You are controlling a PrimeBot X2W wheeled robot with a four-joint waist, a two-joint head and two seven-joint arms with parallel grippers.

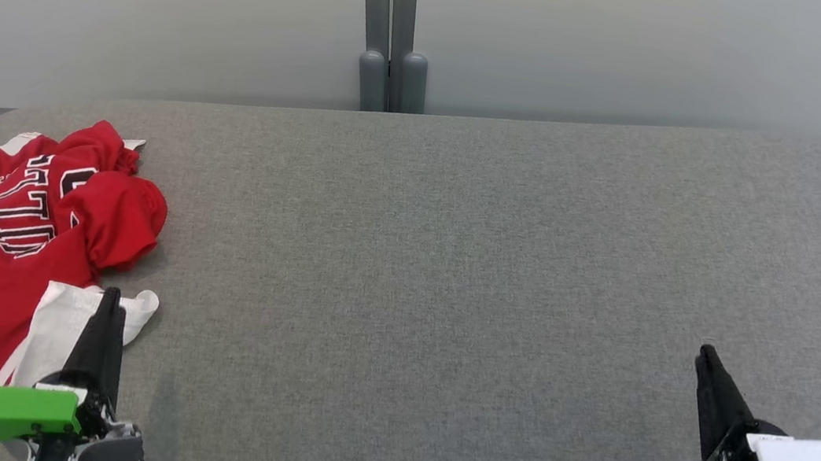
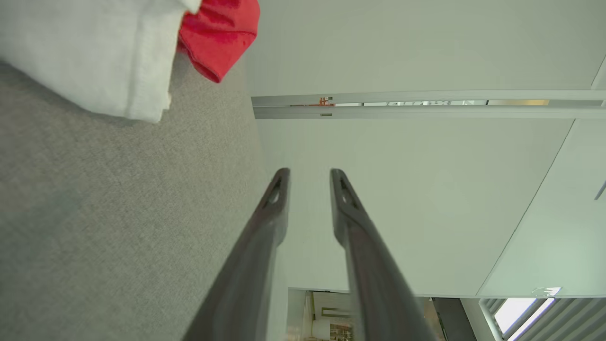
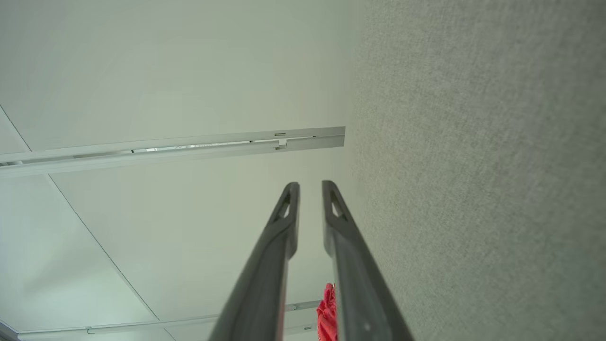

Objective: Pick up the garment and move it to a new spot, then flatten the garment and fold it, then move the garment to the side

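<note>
The crumpled red-and-white garment (image 1: pixel 22 227) lies at the surface's (image 1: pixel 453 268) left edge, not yet lifted. The left gripper (image 1: pixel 110 296), slightly parted and empty, is raised above the surface near its white hem, not yet placed to grasp it. The right gripper (image 1: pixel 705 353), narrowly parted and empty, waits near the right edge.

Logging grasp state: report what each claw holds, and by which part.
Nothing is held. The left claw is open and empty above the surface near the garment; the right claw, fingers slightly apart, is empty over the grey surface.

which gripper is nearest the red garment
The left gripper, the green-capped one, raised near the white edge of the red garment; the white-capped right gripper sits far across the grey surface.
</note>
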